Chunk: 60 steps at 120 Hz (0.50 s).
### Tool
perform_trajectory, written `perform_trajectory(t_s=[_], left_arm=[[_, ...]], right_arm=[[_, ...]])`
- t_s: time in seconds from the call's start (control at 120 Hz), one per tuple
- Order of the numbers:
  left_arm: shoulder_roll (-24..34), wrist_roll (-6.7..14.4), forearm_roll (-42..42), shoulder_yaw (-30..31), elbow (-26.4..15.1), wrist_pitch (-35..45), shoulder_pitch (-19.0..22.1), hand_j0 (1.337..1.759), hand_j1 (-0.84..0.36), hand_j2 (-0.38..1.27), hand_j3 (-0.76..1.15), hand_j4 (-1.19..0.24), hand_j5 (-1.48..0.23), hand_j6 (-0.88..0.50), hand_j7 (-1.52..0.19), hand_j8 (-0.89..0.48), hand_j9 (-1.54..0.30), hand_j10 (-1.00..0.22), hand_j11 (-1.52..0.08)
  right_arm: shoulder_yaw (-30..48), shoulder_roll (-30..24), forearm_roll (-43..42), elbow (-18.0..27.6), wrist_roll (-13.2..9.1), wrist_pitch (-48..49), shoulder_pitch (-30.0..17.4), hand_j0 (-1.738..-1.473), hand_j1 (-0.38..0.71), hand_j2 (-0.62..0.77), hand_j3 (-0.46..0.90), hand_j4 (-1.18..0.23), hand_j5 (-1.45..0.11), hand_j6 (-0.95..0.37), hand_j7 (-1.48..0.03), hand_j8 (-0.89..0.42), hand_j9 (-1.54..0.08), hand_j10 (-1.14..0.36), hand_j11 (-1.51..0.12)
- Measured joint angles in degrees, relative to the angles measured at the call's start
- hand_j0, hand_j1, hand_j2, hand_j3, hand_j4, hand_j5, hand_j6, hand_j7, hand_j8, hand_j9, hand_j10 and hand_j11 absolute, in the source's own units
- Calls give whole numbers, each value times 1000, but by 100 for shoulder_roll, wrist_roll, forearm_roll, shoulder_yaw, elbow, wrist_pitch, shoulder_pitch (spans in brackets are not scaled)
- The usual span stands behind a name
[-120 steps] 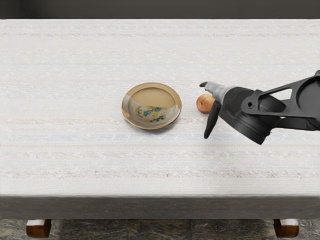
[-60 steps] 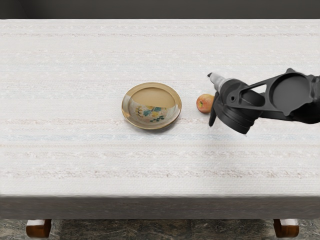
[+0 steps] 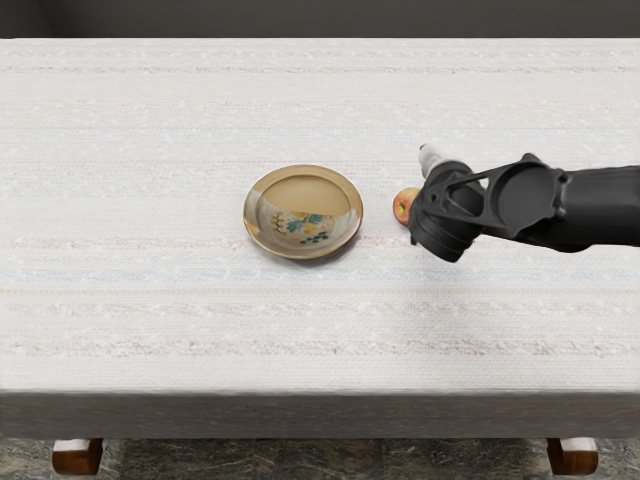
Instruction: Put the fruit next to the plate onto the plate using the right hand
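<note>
Desk [image 3: 150, 300]: wide, pale, faint horiz. stripes in the cloth-like surface, fills nearly the whole head view. Front edge runs along the bottom w/ two brown wooden feet [image 3: 78, 455] under it at the L and R corners, on a dark mottled floor [image 3: 320, 460].

R arm [image 3: 590, 208]: black, comes in from the pic's right edge at mid height, approx. level, ends in a round joint and a bulky dark wrist housing.

Plate [image 3: 303, 211]: gold-rimmed, shallow, tan inside w/ a blue/green/yellow pattern on the near side. Sits flat on desk about ctr, slightly left of the fruit, nothing on it.

R hand [image 3: 432, 188]: down by the desk, right of the plate, directly against the fruit's right side from this angle. Only a pale tip sticks out at the top; the rest is behind the wrist housing. Can't tell if it's wide, narrow or holding the fruit.

Fruit [image 3: 402, 205]: small, round, red-orange w/ yellowish patch. On desk, just beside the plate's right rim w/ a small gap, not on the plate. Right half hidden by the hand/wrist.
</note>
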Motion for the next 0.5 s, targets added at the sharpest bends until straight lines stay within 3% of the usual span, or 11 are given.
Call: perform_trajectory(t_s=[0.2, 0.5], left_arm=[[0, 0, 0, 0, 0, 0, 0, 1658, 60, 48, 0, -241, -313, -241, -313, -241, -313, -241, -313], [0, 0, 0, 0, 0, 0, 0, 1658, 60, 48, 0, -241, -313, -241, -313, -241, -313, -241, -313]], right_arm=[[155, 343, -11, -588, -2, 0, -304, -1658, -303, -7, 0, -40, -51, -41, -51, -40, -51, -40, -51], [372, 543, -14, -704, -3, 0, -411, -1658, -304, -7, 0, -39, -50, -40, -50, -40, -50, -39, -50]])
